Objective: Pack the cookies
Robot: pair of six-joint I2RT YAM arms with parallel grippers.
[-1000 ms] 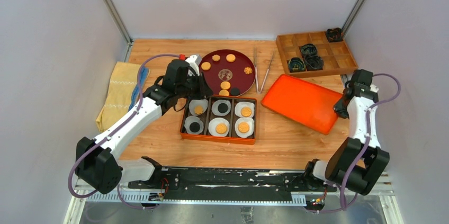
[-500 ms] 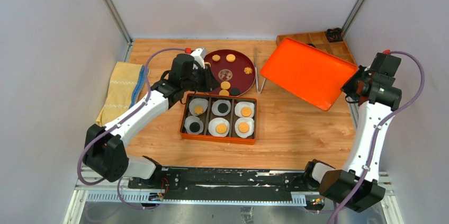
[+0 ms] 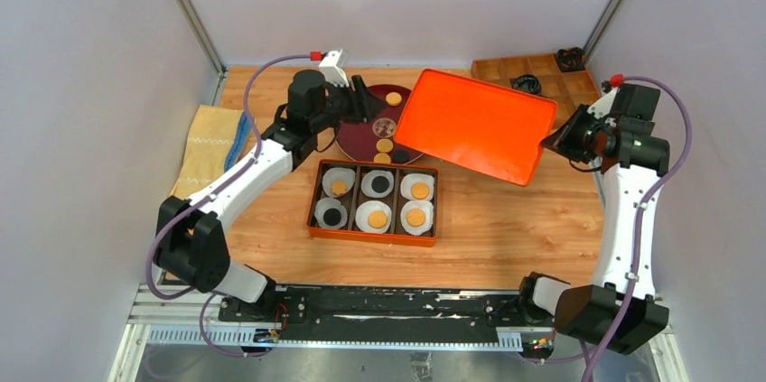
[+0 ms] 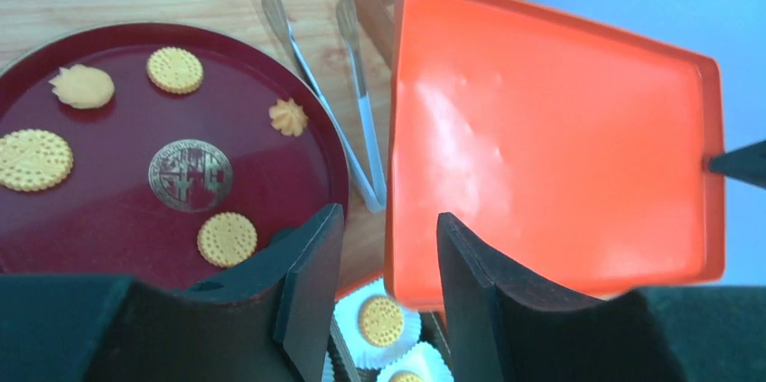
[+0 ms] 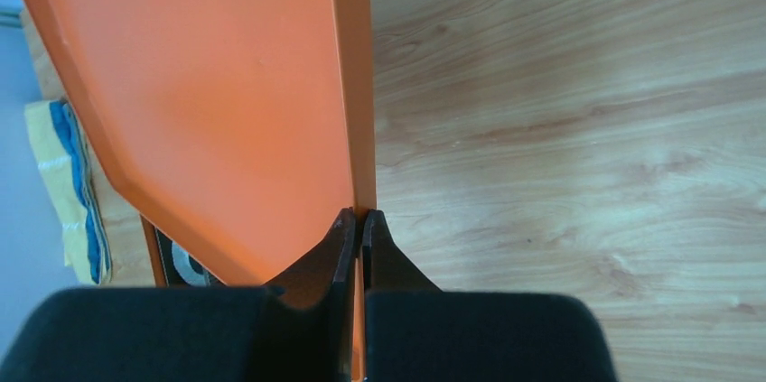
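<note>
My right gripper (image 5: 359, 219) is pinched tight on the rim of the orange lid (image 3: 474, 125), one finger on each side of the thin edge. The lid is tilted and seems to hang clear of the table (image 3: 506, 219), though I cannot be sure its far corner touches nothing. From above it covers the right part of the round dark red plate (image 4: 117, 129) and most of the tongs (image 4: 363, 120) beside it.

My left gripper (image 4: 388, 217) hovers over the near edge of that plate with its jaws well apart and nothing between them.

The cookies (image 4: 175, 69) are in two places. Seven lie loose on the plate around its gold emblem: four flat tan ones, two knobbly ones and a black one. The others sit in the orange box (image 3: 372, 236) just in front of the plate, one in each of its six compartments, each on a white paper cup (image 3: 364, 210). The back row reads tan, black, tan; the front row black, tan, tan.

A yellow cloth (image 3: 206, 152) lies at the left edge of the table, and a wooden divided tray (image 3: 542, 70) stands in the far right corner.
</note>
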